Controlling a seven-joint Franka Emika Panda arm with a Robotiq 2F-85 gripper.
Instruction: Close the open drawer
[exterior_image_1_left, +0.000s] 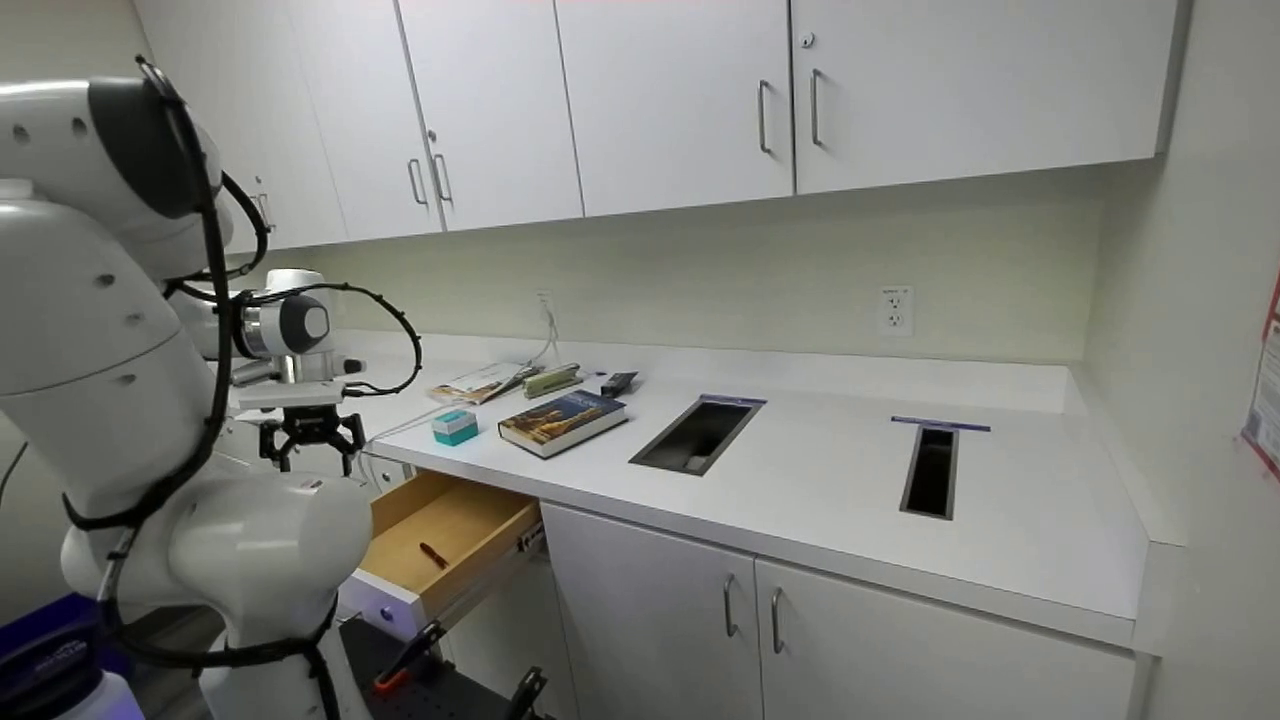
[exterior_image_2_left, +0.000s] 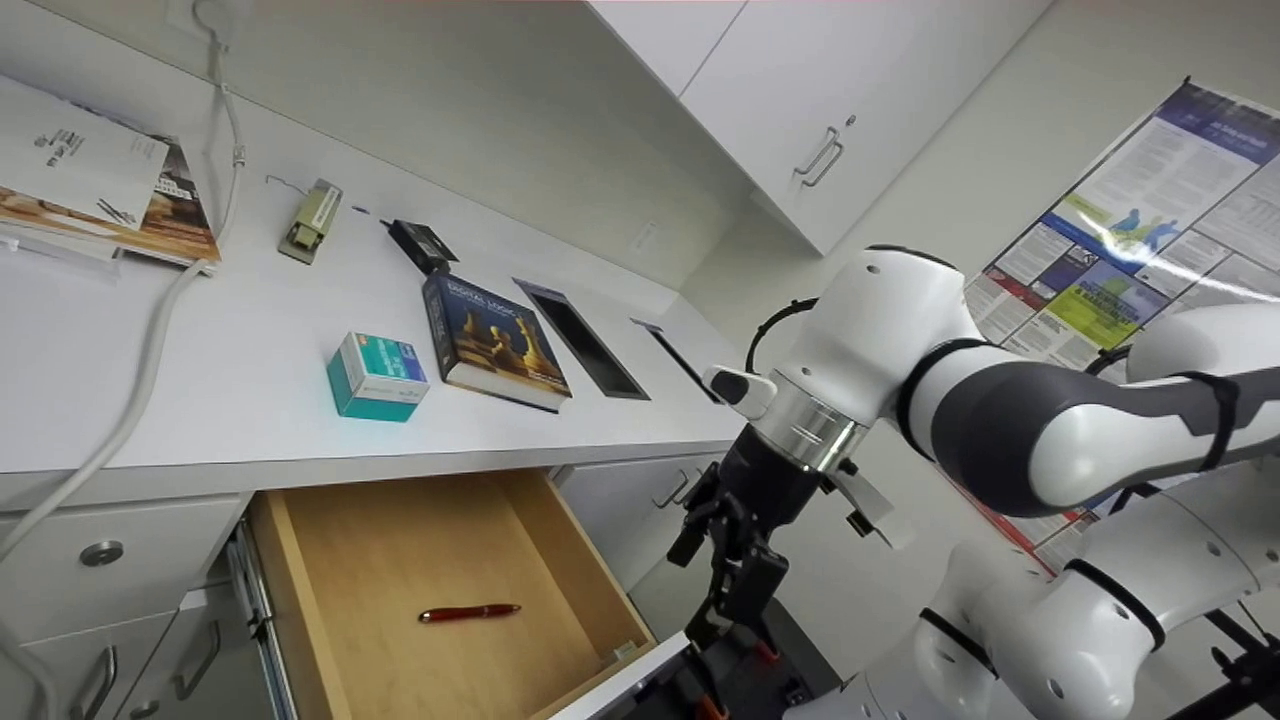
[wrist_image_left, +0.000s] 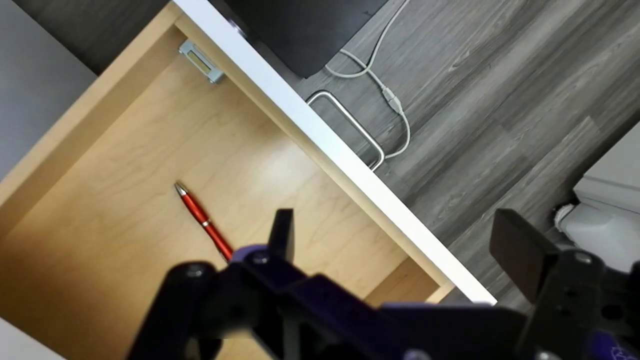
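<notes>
The drawer is pulled out from under the counter, and its tan wooden inside shows in both exterior views (exterior_image_1_left: 490, 552) (exterior_image_2_left: 400, 540). Its white front panel crosses the wrist view (wrist_image_left: 350, 165) diagonally. A red pen (wrist_image_left: 204, 220) lies on the drawer floor, also visible in both exterior views (exterior_image_1_left: 433, 556) (exterior_image_2_left: 470, 612). My gripper (wrist_image_left: 395, 220) is open and empty. In the wrist view one finger is over the drawer's inside and the other beyond the front panel, over the floor. In both exterior views the gripper (exterior_image_1_left: 315, 468) (exterior_image_2_left: 692, 590) appears above the drawer's front end; no contact shows.
The counter (exterior_image_2_left: 250, 430) above the drawer holds a teal box (exterior_image_2_left: 378, 378), a book (exterior_image_2_left: 497, 340), a stapler (exterior_image_2_left: 311, 222) and magazines. A black platform with clamps (exterior_image_1_left: 440, 680) stands close to the drawer front. A metal handle (wrist_image_left: 350, 120) sticks out from the drawer front.
</notes>
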